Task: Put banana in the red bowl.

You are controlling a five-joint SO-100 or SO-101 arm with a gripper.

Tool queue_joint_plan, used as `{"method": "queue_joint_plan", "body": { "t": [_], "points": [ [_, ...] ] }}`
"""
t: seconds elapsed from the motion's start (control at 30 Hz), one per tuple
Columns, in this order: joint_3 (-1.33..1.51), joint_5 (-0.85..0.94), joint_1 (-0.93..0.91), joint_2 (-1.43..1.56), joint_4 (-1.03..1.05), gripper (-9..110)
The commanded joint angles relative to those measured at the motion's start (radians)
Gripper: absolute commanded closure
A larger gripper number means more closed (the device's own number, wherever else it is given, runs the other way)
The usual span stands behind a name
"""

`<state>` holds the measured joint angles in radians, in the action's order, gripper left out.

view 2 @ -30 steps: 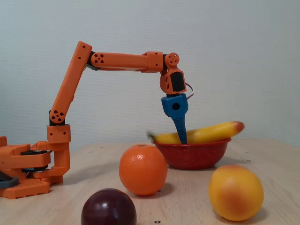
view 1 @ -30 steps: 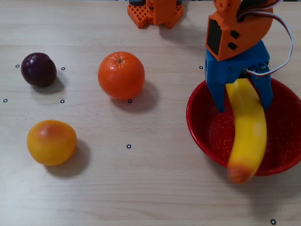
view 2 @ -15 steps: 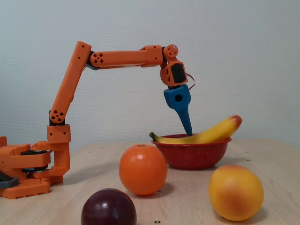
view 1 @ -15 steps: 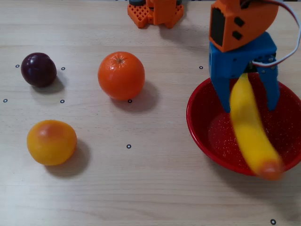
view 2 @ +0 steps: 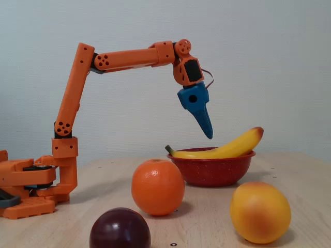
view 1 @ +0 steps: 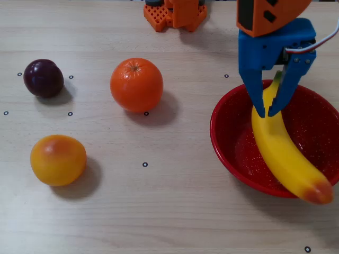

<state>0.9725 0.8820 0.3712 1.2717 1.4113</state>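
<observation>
Now hanging higher than half a second ago and clear of the banana [view 1: 283,151], with the gripper [view 1: 267,112] nearly closed and holding nothing. Lying already in the red bowl [view 1: 225,140], stem end inside, red tip sticking out over the near rim in the overhead view. Looking done, apart from pulling the arm away. Going left to right on the table [view 1: 175,211]: dark plum [view 1: 43,78], yellow-orange fruit [view 1: 58,159], orange [view 1: 136,84], all well apart from the bowl and blocking nothing.
</observation>
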Motion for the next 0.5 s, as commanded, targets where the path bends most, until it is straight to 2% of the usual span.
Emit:
{"method": "queue_joint_plan", "body": {
  "t": [0.0, 0.17, 0.2, 0.23, 0.47],
  "points": [
    [-0.063, -0.055, -0.026, 0.179, -0.029, 102],
    [0.028, -0.166, -0.063, 0.264, -0.109, 102],
    [0.037, -0.212, -0.072, 0.281, -0.121, 102],
    [0.17, -0.383, -0.124, 0.411, -0.127, 102],
    [0.407, -0.603, -0.212, 0.604, -0.152, 102]
  ]
}}
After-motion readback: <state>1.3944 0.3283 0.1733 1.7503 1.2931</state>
